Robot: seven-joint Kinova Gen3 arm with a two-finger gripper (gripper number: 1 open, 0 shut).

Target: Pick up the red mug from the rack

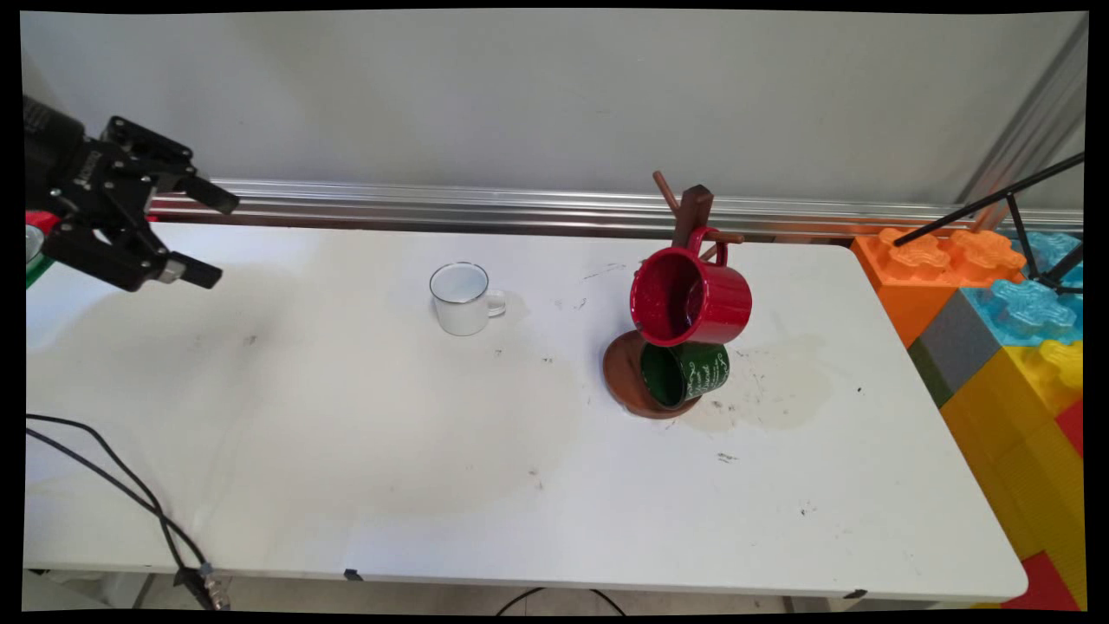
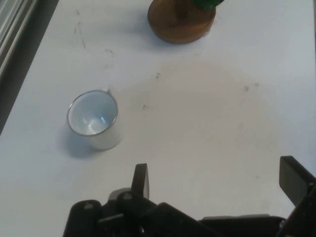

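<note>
Hovering above the table's (image 1: pixel 346 485) left end, the gripper (image 1: pixel 208 238) holds nothing, its two fingers (image 1: pixel 197 274) spread wide apart; from the hand camera the fingers (image 2: pixel 140 180) rise well separated over bare tabletop. Black cables (image 1: pixel 104 477) trail across the near left corner. Further right, well apart from the gripper, a small white cup (image 1: pixel 462 298) stands upright on the table, handle to the right. Right of it stands a brown wooden mug stand (image 1: pixel 693 217) on a round base (image 1: pixel 624 377). A red mug (image 1: pixel 690 297) hangs from a peg, mouth turned leftward, with a green mug (image 1: pixel 686 373) hanging just below it. Coloured blocks (image 1: pixel 996 312) stack beyond the table's right edge.
</note>
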